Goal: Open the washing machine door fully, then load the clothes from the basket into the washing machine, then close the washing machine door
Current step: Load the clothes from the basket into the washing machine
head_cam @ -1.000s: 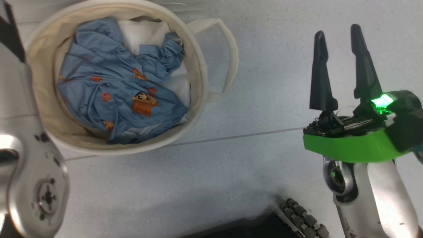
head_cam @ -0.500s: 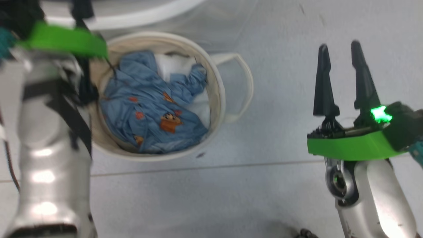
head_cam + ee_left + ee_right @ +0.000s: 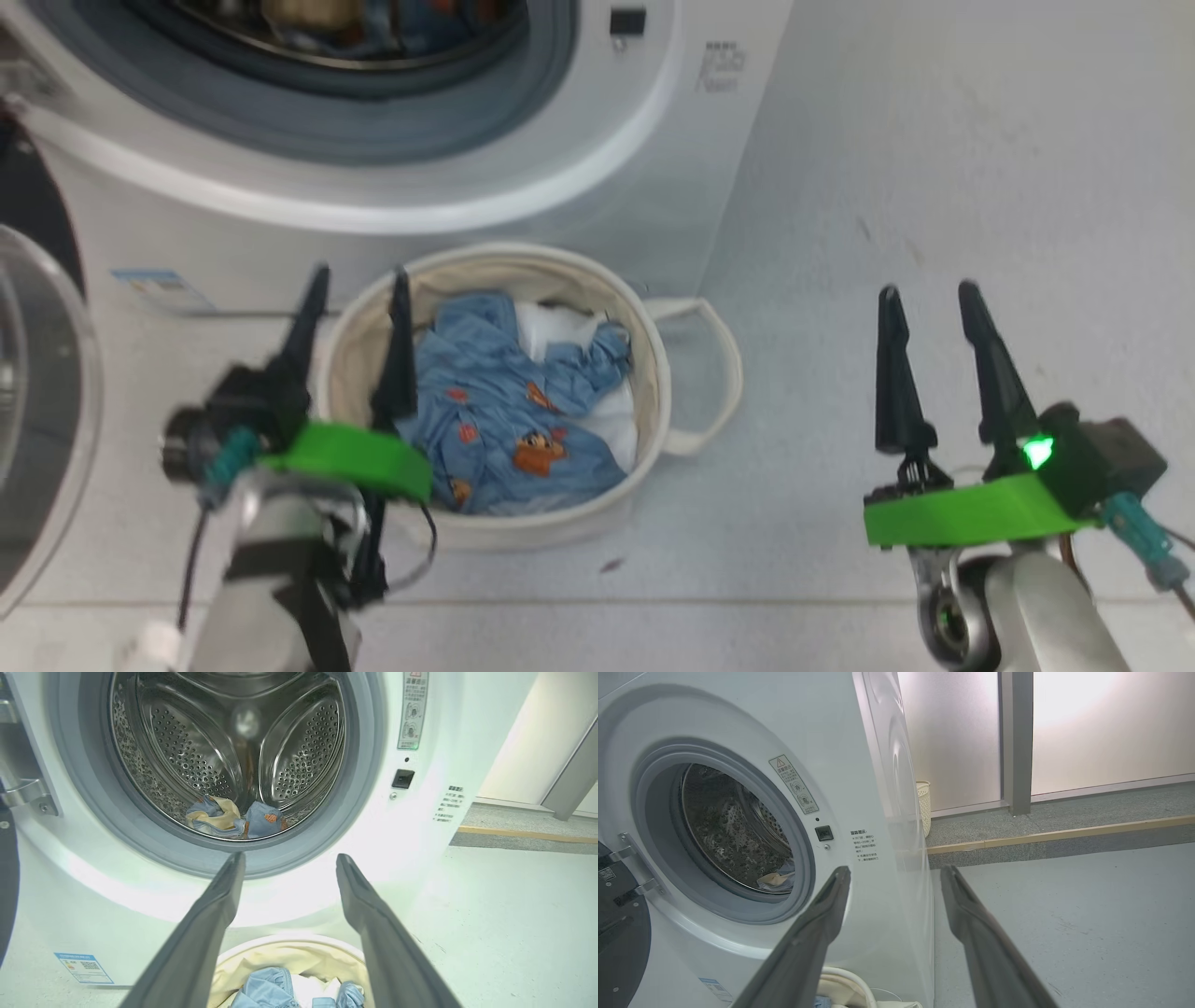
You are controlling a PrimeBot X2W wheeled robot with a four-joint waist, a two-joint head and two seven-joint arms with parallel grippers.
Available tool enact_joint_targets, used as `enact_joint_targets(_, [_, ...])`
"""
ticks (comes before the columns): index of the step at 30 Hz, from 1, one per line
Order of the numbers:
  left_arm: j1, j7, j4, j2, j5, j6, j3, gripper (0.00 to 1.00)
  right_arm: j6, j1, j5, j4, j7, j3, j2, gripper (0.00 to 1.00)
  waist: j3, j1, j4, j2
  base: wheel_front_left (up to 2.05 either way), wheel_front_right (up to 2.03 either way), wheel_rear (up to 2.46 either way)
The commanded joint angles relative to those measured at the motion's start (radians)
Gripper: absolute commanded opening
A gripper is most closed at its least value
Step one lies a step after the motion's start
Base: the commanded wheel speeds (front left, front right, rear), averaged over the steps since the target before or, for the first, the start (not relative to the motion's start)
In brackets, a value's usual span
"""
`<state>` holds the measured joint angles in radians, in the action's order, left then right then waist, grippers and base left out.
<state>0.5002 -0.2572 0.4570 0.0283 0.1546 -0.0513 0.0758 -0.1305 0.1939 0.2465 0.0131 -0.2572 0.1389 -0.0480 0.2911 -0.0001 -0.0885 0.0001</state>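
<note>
A soft, crumpled bundle of light-blue clothes [image 3: 504,420] with orange patches lies in a round cream basket [image 3: 658,373] that stands on the floor [image 3: 934,140], touching or nearly touching the front of a white washing machine [image 3: 653,187]. The left fingers [image 3: 399,355] are spread wide and hold nothing. They hover above the basket's left rim, and the bundle sits just to their right and below them. Straight ahead of these fingers and a little higher is the steel drum [image 3: 224,756], where a few blue and cream pieces [image 3: 233,819] already lie at the bottom. The washing machine door [image 3: 42,411] stands swung open, off to the left of the left fingers. The right fingers [image 3: 894,373] are just as wide apart and also empty, over bare floor well to the right of the basket. The fabric looks light, limp and hard to damage, so it will probably sag and trail when lifted, and a sleeve could snag on the rim. The best hold seems to be a thick bunched fold near the middle of the heap, pinched deep, leaving the white cloth [image 3: 560,327] underneath.
</note>
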Motion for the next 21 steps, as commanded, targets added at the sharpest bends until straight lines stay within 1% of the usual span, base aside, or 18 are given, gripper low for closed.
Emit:
enact_joint_targets(1, [-0.032,-0.005,-0.061,0.022,0.006,0.016,-0.003,1.00,0.000,-0.021,-0.004,0.024,-0.005,0.020,-0.002,1.00,-0.078,0.0001,0.028,-0.0001,0.00,0.00,0.00])
enact_joint_targets(5, [-0.113,-0.005,-0.103,0.022,0.026,0.038,0.026,1.00,0.000,-0.059,-0.004,0.015,-0.005,0.013,-0.002,1.00,-0.122,0.0001,0.041,-0.0001,0.00,0.00,0.00])
enact_joint_targets(11, [-0.181,-0.005,-0.140,0.022,0.039,0.064,0.061,1.00,0.000,-0.096,-0.024,-0.002,-0.005,0.011,-0.002,1.00,-0.156,0.0001,0.053,-0.0001,0.00,0.00,0.00])
enact_joint_targets(17, [-0.246,-0.005,-0.182,0.022,0.042,0.103,0.071,1.00,0.000,-0.130,-0.019,-0.022,-0.005,0.016,-0.002,1.00,-0.204,0.0001,0.051,-0.0001,0.00,0.00,0.00])
enact_joint_targets(19, [-0.266,-0.005,-0.189,0.022,0.032,0.108,0.078,1.00,0.000,-0.143,-0.017,-0.027,-0.005,0.014,-0.002,1.00,-0.223,0.0001,0.050,-0.0001,0.00,0.00,0.00])
enact_joint_targets(21, [-0.286,-0.005,-0.191,0.022,0.031,0.104,0.091,1.00,0.000,-0.156,-0.015,-0.032,-0.005,0.011,-0.002,1.00,-0.241,0.0001,0.047,-0.0001,0.00,0.00,0.00])
